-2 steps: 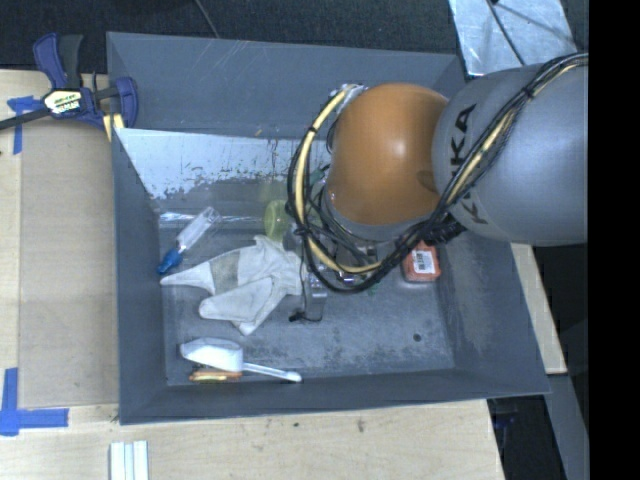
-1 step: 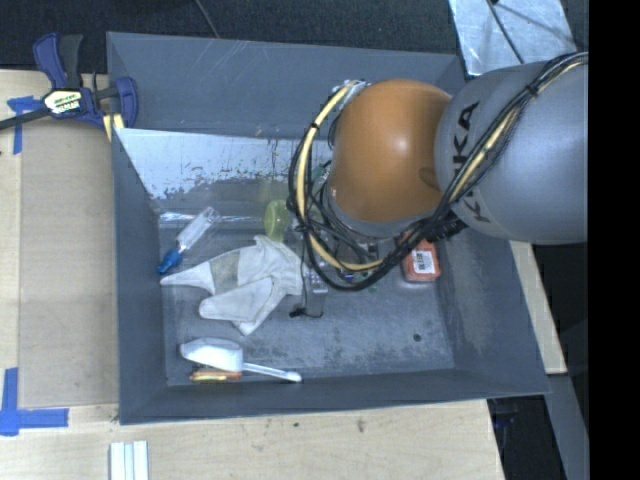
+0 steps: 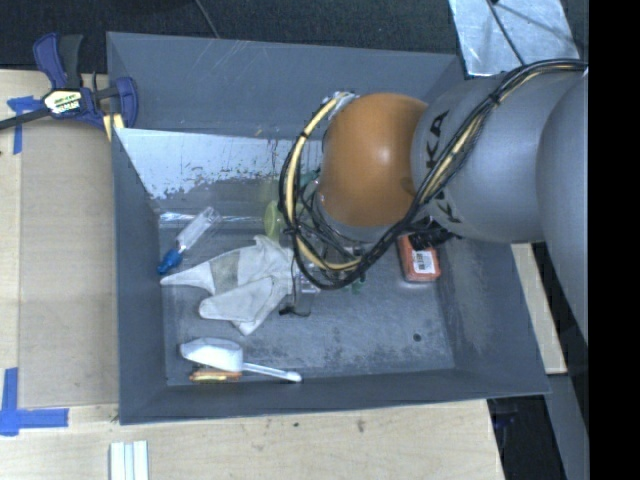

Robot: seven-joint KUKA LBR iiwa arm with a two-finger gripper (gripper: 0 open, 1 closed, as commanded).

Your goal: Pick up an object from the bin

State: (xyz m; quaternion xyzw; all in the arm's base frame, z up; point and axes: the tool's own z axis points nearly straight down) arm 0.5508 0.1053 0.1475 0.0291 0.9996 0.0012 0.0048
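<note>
My gripper (image 3: 298, 301) reaches down from under the orange cover to the bin floor near the middle, its tip right against the right edge of a crumpled white cloth (image 3: 243, 286). A yellow-green thing (image 3: 271, 218) peeks out just behind the cloth, beside the cables. To the right of the arm lies a small orange box with a white label (image 3: 419, 261).
A clear plastic syringe with a blue tip (image 3: 187, 240) lies at the left back of the bin. A white plastic spoon (image 3: 228, 356) and a brownish stick beneath it lie at the front left. The arm and its cover hang over the bin's back right.
</note>
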